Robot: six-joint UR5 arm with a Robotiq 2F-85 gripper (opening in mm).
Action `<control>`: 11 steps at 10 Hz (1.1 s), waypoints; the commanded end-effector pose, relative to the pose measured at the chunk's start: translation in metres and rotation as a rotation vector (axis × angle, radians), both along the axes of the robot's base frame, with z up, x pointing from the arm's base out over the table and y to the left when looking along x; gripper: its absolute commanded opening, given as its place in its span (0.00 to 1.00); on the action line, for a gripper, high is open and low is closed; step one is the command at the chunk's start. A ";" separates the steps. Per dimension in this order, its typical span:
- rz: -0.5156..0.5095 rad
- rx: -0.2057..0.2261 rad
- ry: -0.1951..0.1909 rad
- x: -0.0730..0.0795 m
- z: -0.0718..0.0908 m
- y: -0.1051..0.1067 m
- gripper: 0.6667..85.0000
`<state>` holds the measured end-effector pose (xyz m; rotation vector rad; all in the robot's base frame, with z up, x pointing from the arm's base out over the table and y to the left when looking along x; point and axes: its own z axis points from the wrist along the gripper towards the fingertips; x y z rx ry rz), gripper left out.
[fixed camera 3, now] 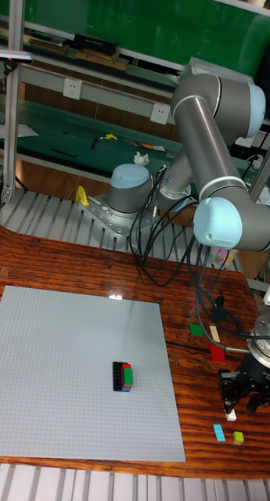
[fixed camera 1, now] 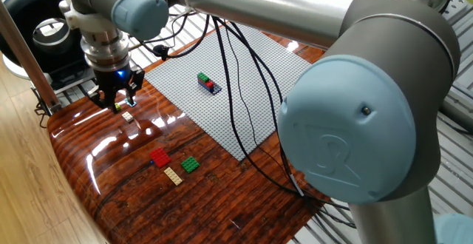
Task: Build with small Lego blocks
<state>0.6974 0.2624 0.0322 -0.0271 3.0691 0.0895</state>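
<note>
Gripper (fixed camera 3: pixel 246 405) over white brick (fixed camera 3: pixel 228 409), jaws apart; no readable writing visible.

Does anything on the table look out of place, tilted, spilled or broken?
Nothing stands out. A small stack of bricks sits on the grey baseplate, and the loose bricks, such as the red one, lie flat on the wooden table. The tool hangs over the small bricks near the edge.

Red (fixed camera 1: pixel 160 157), green (fixed camera 1: pixel 191 164) and tan (fixed camera 1: pixel 173 175) blocks on glossy wood-grain table (fixed camera 1: pixel 222 192).
</note>
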 end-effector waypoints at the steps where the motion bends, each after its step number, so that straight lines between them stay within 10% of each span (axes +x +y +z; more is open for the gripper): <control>1: 0.019 -0.002 0.007 -0.002 0.001 -0.001 0.51; 11: -0.011 0.006 -0.014 -0.015 -0.023 0.001 0.51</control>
